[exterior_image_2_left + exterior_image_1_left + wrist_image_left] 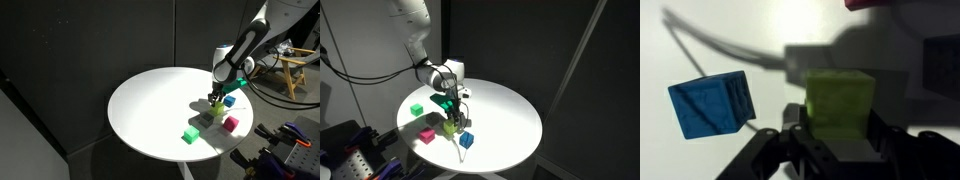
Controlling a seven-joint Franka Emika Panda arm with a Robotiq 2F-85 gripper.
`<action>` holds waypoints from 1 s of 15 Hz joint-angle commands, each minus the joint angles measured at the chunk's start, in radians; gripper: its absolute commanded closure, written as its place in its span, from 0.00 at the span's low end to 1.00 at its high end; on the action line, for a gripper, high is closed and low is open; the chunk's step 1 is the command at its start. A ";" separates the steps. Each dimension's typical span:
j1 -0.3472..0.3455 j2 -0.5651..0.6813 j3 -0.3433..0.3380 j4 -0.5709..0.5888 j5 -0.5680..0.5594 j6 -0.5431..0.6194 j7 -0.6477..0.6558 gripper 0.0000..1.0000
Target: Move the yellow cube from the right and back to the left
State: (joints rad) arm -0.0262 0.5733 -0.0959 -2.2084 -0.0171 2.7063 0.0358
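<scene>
The yellow cube [840,103] is a lime-tinted cube that sits between my gripper's [838,128] two fingers in the wrist view, and the fingers close against its sides. In both exterior views the gripper [453,112] [215,101] points down over the round white table [505,115] [150,110] with the yellow cube [453,125] [217,110] at its tips, at or just above the table top.
A blue cube [466,140] [229,100] [712,105], a pink cube [427,134] [231,124] and a bright green cube [416,109] [189,135] lie on the table near the yellow one. A cable's shadow crosses the wrist view.
</scene>
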 commanded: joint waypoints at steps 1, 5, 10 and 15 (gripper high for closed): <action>0.003 -0.044 -0.002 -0.001 -0.026 -0.048 -0.014 0.68; 0.010 -0.063 0.005 0.004 -0.034 -0.078 -0.015 0.68; 0.017 -0.093 0.023 0.001 -0.033 -0.098 -0.021 0.68; 0.032 -0.121 0.038 -0.006 -0.034 -0.106 -0.022 0.68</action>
State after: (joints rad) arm 0.0048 0.4936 -0.0679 -2.2029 -0.0316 2.6325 0.0304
